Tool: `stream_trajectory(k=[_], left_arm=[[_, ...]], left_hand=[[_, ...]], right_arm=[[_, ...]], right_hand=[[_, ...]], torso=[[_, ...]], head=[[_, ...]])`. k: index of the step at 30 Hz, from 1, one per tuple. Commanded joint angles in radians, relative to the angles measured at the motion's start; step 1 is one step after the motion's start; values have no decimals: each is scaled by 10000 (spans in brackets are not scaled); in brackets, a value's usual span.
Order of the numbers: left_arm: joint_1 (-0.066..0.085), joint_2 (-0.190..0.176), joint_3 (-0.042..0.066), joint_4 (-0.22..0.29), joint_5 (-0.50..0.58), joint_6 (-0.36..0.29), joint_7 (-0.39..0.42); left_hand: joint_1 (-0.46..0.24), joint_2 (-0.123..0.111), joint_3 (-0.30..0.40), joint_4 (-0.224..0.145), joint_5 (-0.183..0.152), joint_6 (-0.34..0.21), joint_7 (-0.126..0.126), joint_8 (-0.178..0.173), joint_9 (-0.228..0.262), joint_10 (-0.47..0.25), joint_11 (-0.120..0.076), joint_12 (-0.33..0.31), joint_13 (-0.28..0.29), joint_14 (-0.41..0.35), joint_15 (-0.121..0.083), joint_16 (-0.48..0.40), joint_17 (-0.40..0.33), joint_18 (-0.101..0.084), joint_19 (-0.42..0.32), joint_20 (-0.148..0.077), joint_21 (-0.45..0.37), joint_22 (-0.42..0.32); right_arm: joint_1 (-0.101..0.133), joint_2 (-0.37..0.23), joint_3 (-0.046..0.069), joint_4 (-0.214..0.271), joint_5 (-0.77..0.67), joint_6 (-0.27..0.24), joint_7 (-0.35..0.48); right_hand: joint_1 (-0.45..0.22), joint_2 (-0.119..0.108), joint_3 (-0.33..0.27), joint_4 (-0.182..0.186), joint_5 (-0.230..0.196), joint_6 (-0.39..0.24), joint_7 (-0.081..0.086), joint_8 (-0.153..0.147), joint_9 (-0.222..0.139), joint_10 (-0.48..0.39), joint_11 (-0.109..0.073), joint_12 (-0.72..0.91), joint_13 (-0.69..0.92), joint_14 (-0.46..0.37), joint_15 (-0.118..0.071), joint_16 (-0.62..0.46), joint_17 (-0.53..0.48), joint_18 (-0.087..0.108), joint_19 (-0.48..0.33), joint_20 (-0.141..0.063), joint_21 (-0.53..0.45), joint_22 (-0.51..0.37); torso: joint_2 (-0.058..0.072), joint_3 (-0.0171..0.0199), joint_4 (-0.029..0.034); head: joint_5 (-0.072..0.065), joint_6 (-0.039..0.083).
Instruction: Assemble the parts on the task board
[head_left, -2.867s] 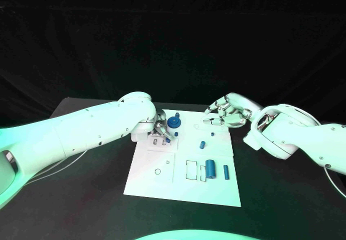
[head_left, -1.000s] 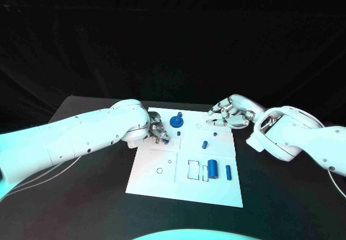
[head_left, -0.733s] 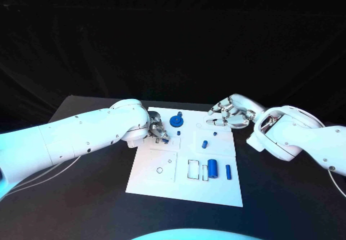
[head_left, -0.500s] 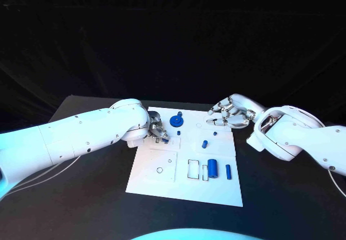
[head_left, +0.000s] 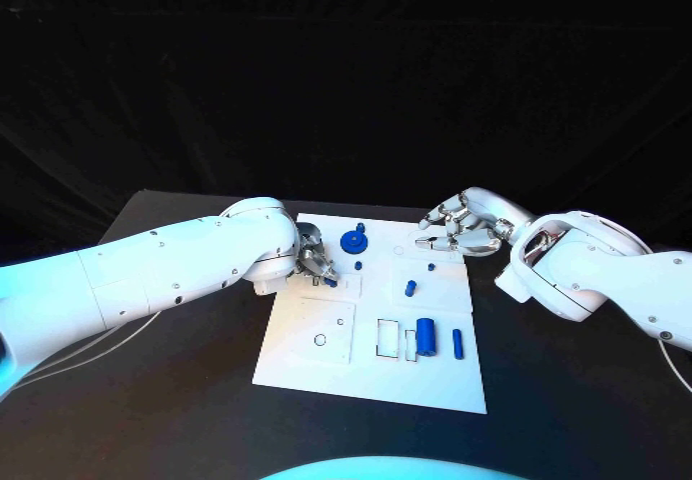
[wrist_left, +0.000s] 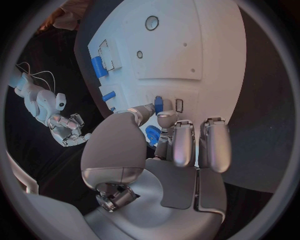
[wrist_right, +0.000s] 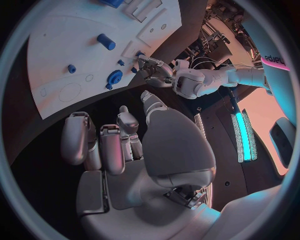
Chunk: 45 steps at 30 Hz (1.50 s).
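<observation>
Two hands are over the far end of your task board (head_left: 310, 355). Your left hand (head_left: 316, 262) has its fingertips closed on a small blue part (head_left: 332, 282) at a slot just beneath it. Your right hand (head_left: 462, 230) hovers off the board's far right corner, fingers curled loosely, holding nothing. Near it lies a short blue peg (head_left: 410, 288).
</observation>
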<state>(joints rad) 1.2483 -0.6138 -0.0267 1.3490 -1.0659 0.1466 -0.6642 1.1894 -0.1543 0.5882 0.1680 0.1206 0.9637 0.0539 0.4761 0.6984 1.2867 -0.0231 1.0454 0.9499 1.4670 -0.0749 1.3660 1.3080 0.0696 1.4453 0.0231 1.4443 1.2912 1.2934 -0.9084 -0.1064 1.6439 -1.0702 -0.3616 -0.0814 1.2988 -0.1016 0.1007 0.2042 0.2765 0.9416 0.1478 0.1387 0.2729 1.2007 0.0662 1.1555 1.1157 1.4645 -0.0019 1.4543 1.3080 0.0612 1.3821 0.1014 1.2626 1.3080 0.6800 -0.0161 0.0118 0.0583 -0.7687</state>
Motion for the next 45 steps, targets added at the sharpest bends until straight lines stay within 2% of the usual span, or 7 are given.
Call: stream_trajectory(k=[1,13,26,45], left_arm=[[-8,7,-1,47,-36,254,-19],[-13,15,-1,68,146,250,39],[-14,45,-1,15,-54,371,-54],[-13,139,-1,-67,-206,350,-168]], left_hand=[[-32,42,1225,-1283,-1,14,-86,52,7,56,-30,30,9,500,-85,-53,819,-118,-24,-46,-47,6],[-211,-2,1130,-1273,-34,55,-126,123,61,85,-58,38,-3,502,-108,-55,823,-117,-27,-57,-54,0],[-803,-123,325,-1052,-73,259,-222,280,125,254,-136,344,260,510,-169,-57,841,-132,15,-117,-28,77],[-1085,-44,-169,-770,-60,327,-248,349,128,342,-160,559,453,514,-193,-62,850,-147,60,-144,8,161]], right_arm=[[-8,4,-1,7,-1,128,-7],[-14,13,-1,11,2,135,-2],[-18,-4,-1,30,26,127,1],[-18,-12,-1,39,31,111,9]], right_hand=[[-95,25,-41,-4,59,3,-19,60,15,17,-29,0,-13,602,-84,-37,692,161,-35,-33,-57,274],[-104,32,-49,6,73,3,-19,65,15,15,-29,-1,-15,598,-84,-50,675,165,-44,-34,-77,261],[-125,39,-66,25,88,-1,-19,70,16,-6,-29,-23,-39,577,-85,-105,591,180,-83,-35,-146,213],[-137,41,-79,37,97,-5,-19,74,16,-23,-29,-40,-59,549,-85,-178,480,200,-134,-36,-234,151]], torso=[[2,-4,-7],[4,2,-6],[6,3,-9],[3,0,-10]], head=[[-3,-11],[-32,-9],[-27,-28],[-66,-38]])
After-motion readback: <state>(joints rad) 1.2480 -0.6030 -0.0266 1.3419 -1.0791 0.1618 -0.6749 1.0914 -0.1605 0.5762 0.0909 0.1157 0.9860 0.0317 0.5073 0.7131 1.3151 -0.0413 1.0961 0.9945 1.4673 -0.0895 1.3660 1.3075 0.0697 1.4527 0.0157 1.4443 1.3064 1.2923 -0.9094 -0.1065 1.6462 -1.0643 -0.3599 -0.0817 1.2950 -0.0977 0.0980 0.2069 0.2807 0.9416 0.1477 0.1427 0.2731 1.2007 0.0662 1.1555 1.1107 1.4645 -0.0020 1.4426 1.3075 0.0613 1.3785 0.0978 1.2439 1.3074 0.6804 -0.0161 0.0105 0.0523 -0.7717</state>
